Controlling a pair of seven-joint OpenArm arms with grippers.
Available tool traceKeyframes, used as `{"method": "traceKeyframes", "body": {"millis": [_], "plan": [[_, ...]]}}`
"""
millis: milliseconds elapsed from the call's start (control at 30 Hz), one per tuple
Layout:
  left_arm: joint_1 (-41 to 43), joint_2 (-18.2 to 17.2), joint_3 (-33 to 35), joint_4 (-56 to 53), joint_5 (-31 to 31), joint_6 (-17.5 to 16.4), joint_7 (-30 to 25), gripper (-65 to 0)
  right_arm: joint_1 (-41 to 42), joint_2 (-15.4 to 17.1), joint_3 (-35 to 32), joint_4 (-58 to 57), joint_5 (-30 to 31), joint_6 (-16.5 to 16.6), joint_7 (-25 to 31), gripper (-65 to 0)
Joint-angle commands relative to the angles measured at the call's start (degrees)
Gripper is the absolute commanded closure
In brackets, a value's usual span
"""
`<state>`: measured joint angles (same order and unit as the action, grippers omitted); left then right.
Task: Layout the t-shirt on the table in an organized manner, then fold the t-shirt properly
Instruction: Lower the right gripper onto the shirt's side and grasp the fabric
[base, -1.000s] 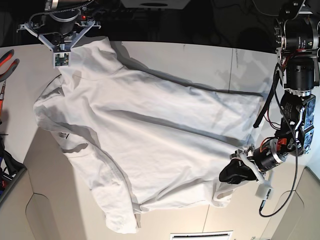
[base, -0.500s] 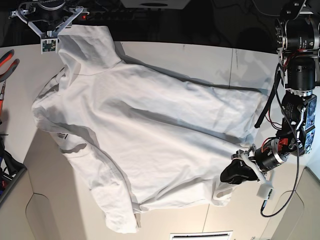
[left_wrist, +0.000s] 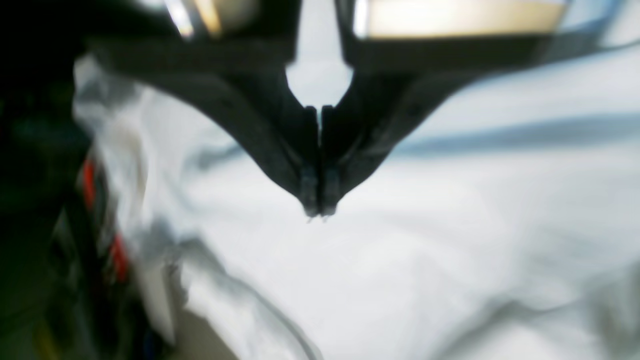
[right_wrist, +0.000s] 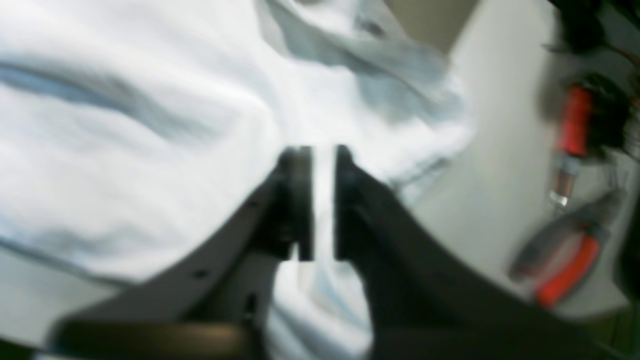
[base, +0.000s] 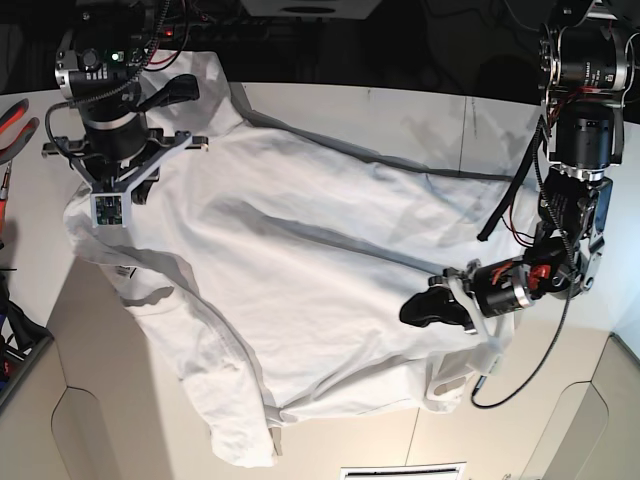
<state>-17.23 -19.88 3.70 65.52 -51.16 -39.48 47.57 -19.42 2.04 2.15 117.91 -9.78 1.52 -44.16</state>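
At nine o'clock in the base view, red-handled pliers (base: 14, 122) lie on the table (base: 330, 105). The right gripper (base: 172, 93) hangs over the t-shirt (base: 300, 290) near eleven o'clock, fingers (right_wrist: 295, 200) together but for a thin slit, holding nothing visible. The shirt sprawls wrinkled across the centre. At four o'clock the left gripper (base: 420, 310), fingers (left_wrist: 307, 185) pressed together, sits over the cloth

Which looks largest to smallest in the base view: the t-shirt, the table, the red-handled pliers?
1. The table: it runs past the shirt on most sides, though much of it is covered.
2. The t-shirt: it spreads over most of the tabletop.
3. The red-handled pliers: only a sliver shows at the picture's left edge.
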Motion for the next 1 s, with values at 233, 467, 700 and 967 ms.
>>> {"method": "traceKeyframes", "body": {"millis": [233, 467, 700, 967], "plan": [[-1.5, -1.0, 4.7, 0.9, 6.8, -0.5, -4.1, 0.0, 19.6, 0.0, -0.3, -23.3, 6.8, 6.8, 5.0, 0.0], [0.4, -0.8, 4.7, 0.4, 18.3, 3.0, -6.7, 0.0, 40.0, 0.0, -6.1, -49.2, 7.4, 8.3, 7.6, 0.0], [2.3, -0.8, 4.7, -8.9, 26.9, 8.9, -12.3, 0.0, 52.7, -0.3, -10.8, -70.1, 7.3, 8.4, 14.3, 0.0], [2.8, -2.5, 4.7, -13.1, 27.0, 8.8, -12.9, 0.0, 55.6, 1.8, -10.8, -80.3, 3.1, 8.3, 21.6, 0.0]]}}
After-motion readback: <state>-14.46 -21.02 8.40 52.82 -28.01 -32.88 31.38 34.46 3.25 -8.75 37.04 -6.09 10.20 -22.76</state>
